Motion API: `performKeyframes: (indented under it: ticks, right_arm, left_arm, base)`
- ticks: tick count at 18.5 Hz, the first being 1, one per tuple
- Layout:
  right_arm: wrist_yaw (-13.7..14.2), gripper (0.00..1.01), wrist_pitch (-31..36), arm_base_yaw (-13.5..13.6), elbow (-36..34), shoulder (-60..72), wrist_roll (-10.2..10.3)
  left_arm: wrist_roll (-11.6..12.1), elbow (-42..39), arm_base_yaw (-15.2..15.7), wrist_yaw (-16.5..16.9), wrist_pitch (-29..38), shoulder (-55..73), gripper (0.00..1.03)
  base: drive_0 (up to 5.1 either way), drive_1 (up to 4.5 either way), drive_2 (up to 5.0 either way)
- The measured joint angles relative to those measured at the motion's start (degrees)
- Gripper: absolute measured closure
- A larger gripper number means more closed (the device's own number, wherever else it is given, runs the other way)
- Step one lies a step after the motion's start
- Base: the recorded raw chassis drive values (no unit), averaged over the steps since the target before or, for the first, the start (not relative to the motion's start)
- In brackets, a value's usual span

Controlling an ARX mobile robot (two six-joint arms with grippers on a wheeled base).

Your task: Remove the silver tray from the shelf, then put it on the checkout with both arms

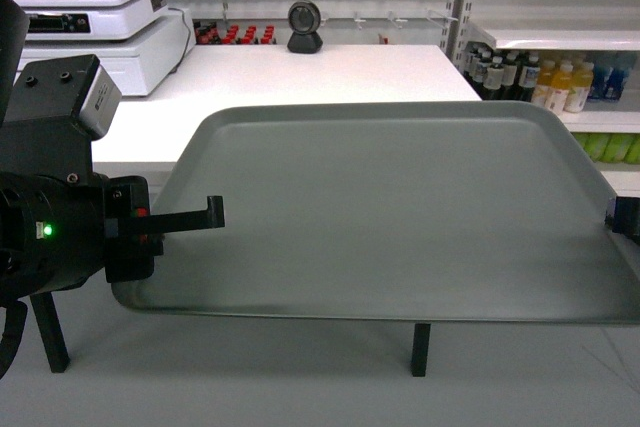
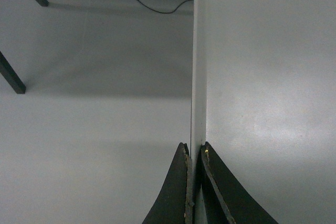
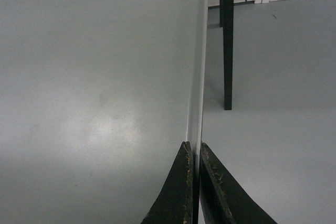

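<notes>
Head view showed you the flat grey-green rectangular tray (image 1: pixel 400 207) held aloft, its side rims pinched by left pincer (image 2: pixel 194 153) and right pincer (image 3: pixel 194 150).

Silver tray (image 1: pixel 400 207): matte grey-green, plain and unmarked, its rim edge paler in both wrist views; left tool (image 2: pixel 193 182) and right tool (image 3: pixel 195 182) — black fingers with scuffed pale edges. Left arm housing (image 1: pixel 50 237): black, with a small green light and a grey box on top; desk (image 1: pixel 330 72) — plain white, carrying a white scale (image 1: pixel 90 22) and a black round camera (image 1: pixel 305 27). Floor (image 2: pixel 94 119): pale grey; shelf (image 1: pixel 560 37) white, with bottles (image 1: pixel 560 82) in black, yellow, blue and green.
</notes>
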Motion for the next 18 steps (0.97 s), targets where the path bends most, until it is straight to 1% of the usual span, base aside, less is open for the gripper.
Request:
performKeyframes:
  ticks: [18]
  right_arm:
    - [0.02, 0.99, -0.17, -0.13, 0.0, 0.13, 0.04]
  left_arm:
    - [-0.04, 0.0, -0.24, -0.04, 0.39, 0.04, 1.0]
  base:
    - [-4.9, 2.49, 2.5]
